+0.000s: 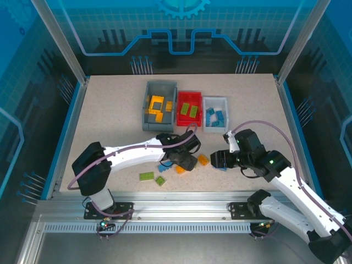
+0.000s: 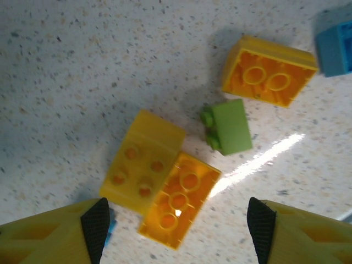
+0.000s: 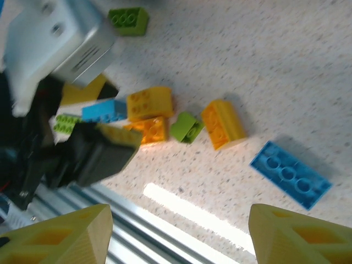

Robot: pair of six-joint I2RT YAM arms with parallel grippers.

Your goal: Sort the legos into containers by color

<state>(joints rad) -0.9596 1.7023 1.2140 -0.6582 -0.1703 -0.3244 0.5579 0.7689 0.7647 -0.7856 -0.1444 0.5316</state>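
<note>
Nearest the arms, a lime green brick [image 1: 146,176] lies loose on the table [image 1: 110,110]. Just beyond it, the left claw [image 2: 179,228] hangs wide open and empty over a yellow brick [image 2: 143,159] that touches an orange brick [image 2: 179,198]. The right claw [image 3: 176,234] gapes empty near a blue brick [image 3: 290,174]. Farthest off, the gray bin [image 1: 159,126], red bin [image 1: 189,94] and white bin [image 1: 215,99] stand side by side, holding orange, green and blue bricks.

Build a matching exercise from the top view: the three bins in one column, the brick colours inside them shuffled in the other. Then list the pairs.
Column one:
1. gray bin
2. red bin
3. white bin

Column two:
a. blue bricks
b. orange bricks
c. green bricks

Pairs: 1-b, 2-c, 3-a
</note>
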